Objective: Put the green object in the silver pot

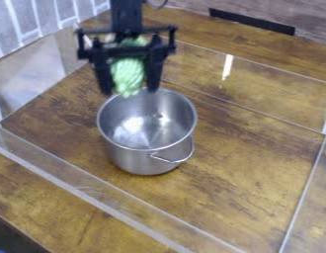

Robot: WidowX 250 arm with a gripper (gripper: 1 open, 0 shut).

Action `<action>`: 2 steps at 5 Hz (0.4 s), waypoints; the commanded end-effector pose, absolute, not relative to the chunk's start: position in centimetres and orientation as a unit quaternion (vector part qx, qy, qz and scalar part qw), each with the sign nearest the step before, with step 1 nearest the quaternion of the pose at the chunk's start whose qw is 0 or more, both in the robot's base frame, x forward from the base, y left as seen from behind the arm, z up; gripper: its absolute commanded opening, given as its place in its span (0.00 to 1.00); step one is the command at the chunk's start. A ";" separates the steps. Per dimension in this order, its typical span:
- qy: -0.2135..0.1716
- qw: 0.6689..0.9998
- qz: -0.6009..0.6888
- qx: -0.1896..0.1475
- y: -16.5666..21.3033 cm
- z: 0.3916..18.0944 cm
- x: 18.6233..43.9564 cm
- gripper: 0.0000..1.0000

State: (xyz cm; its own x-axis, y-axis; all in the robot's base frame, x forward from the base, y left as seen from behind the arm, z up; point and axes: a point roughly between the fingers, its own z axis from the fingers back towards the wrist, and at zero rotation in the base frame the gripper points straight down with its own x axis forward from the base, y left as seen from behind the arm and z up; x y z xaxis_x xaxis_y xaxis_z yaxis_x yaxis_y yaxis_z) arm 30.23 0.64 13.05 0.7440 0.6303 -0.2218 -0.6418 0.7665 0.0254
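Observation:
The green object [126, 73] is a light-green bumpy toy vegetable hanging upright between the black fingers of my gripper [126, 87], which is shut on it. It hangs in the air just above and behind the far-left rim of the silver pot [148, 130]. The pot stands upright on the wooden table with its wire handle toward the front right. Its inside shows only bare steel. My arm rises out of the top of the view.
The wooden table [245, 148] is ringed by clear acrylic walls [73, 183]. A brick-pattern backdrop [34, 15] stands at the far left. The arm hides the spot behind the pot.

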 end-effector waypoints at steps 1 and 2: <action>0.077 0.954 0.284 -0.050 0.6 13.6 29.8 0.00; 0.078 0.970 0.223 -0.060 -0.3 12.7 29.7 0.00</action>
State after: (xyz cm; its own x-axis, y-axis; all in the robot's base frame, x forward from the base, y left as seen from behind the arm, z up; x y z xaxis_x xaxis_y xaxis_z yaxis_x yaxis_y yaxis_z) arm 29.35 0.00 10.95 0.8679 0.4363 -0.2375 -0.4598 0.8866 -0.0513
